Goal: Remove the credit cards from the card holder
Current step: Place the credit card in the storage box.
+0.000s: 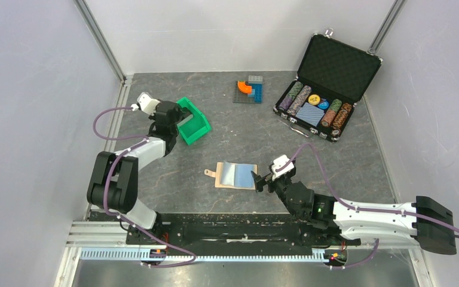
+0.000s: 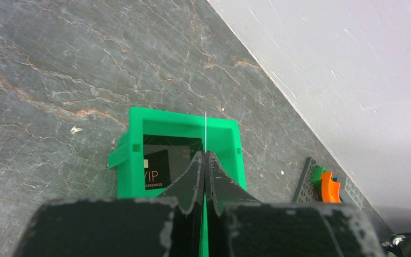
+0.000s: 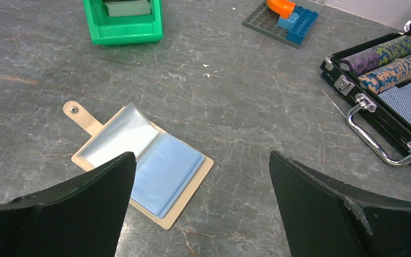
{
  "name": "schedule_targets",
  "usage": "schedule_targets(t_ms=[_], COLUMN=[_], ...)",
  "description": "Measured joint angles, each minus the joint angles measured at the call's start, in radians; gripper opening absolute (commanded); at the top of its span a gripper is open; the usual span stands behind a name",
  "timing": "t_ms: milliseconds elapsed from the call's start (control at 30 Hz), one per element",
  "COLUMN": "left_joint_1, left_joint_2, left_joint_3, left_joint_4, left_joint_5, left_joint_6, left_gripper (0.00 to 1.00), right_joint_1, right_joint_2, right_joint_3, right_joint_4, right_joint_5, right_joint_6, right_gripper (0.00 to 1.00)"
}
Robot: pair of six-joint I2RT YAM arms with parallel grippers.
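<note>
Mid-frame from above, the holder [image 1: 236, 175] lies open on the desk [image 1: 239, 119], its pockets seemingly bare. My right claw [image 3: 200, 160] gapes beside it. Upper left, over the bin [image 2: 139, 115], my left claw [image 2: 205, 155] pinches a card [image 2: 205, 128] edge-on. It should be light, stiff and slick, so I would grip the edge firmly. A VIP card [image 2: 158, 168] lies inside the bin.

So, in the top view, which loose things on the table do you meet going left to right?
green bin → card holder → chip case. The brick plate sits over the same span as the card holder, so it is left out.
</note>
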Motion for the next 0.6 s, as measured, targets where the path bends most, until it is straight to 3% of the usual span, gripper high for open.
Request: schedule_targets(t_ms=[600], left_joint_1=[-0.019], left_joint_2=[0.087], left_joint_3=[-0.004], left_joint_4=[0.003], left_joint_5=[-0.098], left_joint_6=[-0.019], left_gripper=[0.02], right_joint_1=[0.000], right_joint_2=[0.013], right_joint_3=[0.023], right_joint_4=[-0.003], right_joint_5=[-0.006], right_joint_6=[-0.011], right_gripper=[0.98])
